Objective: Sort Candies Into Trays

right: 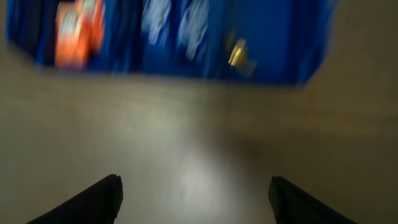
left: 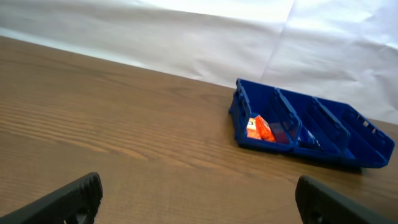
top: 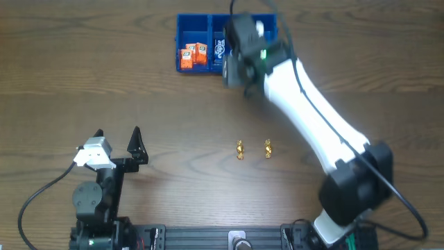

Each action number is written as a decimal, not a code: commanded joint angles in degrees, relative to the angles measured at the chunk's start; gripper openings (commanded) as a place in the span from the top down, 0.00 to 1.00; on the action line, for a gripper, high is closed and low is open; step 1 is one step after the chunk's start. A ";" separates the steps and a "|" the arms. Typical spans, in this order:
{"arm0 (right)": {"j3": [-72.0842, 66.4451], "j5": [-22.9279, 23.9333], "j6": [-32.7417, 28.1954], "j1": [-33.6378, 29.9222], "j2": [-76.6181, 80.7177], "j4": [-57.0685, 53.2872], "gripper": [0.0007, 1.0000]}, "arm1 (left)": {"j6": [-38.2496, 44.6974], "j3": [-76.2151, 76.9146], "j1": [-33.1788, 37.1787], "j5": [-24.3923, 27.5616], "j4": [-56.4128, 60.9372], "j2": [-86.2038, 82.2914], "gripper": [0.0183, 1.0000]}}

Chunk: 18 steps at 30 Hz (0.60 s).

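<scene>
Far left of the desk (top: 55,76), the left arm (top: 104,182) sits low near its base. Its jaws are spread wide with nothing between them and point up the wood toward the far-off blue tray (left: 249,138).

Moving along, the tray sits at the desk's far edge. The orange candies (top: 194,56) are piled in its left compartment, and the blue candies (top: 219,50) lie in the next one over.

Out on open wood in the middle, well short of the tray, two gold candies (top: 240,148) lie side by side, close but apart, with no arm touching them.

On the right, the right arm (top: 312,121) stretches long and diagonal from its base up to the tray. Its wrist view shows the jaws parted and empty, over bare desk just in front of the tray's near wall. That view also catches one gold candy (right: 237,53) inside the tray, in the compartment farthest from the orange ones.
</scene>
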 commanded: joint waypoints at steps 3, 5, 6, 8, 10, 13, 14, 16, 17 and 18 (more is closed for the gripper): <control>-16.61 -5.31 8.22 5.79 0.04 3.15 0.21 | 1.01 -1.14 0.35 1.22 -1.81 -0.37 0.00; -19.80 -5.31 10.25 6.88 0.09 3.80 0.21 | 1.01 -1.14 0.35 1.22 -1.81 -0.37 0.00; -20.96 -5.31 10.86 7.17 0.11 3.93 0.21 | 1.01 -1.14 0.35 1.22 -1.81 -0.37 0.00; -22.71 -5.77 11.19 7.54 0.13 4.17 0.21 | 1.01 -1.14 0.35 1.22 -1.81 -0.37 0.00; -24.17 -6.19 11.21 7.87 0.15 4.87 0.21 | 1.01 -1.14 0.35 1.22 -1.81 -0.37 0.00; -25.88 -6.29 11.19 7.98 0.24 6.51 0.21 | 1.01 -1.14 0.35 1.22 -1.81 -0.37 0.00; -26.38 -6.43 11.21 7.98 0.37 7.02 0.21 | 1.01 -1.14 0.35 1.22 -1.81 -0.37 0.00; -26.91 -6.82 11.45 8.00 0.70 7.17 0.21 | 1.01 -1.14 0.35 1.22 -1.81 -0.37 0.00; -27.10 -6.80 12.11 8.13 0.92 7.08 0.21 | 1.01 -1.14 0.35 1.22 -1.81 -0.37 0.00; -27.26 -6.95 12.28 8.22 0.98 7.15 0.21 | 1.01 -1.14 0.35 1.22 -1.81 -0.37 0.00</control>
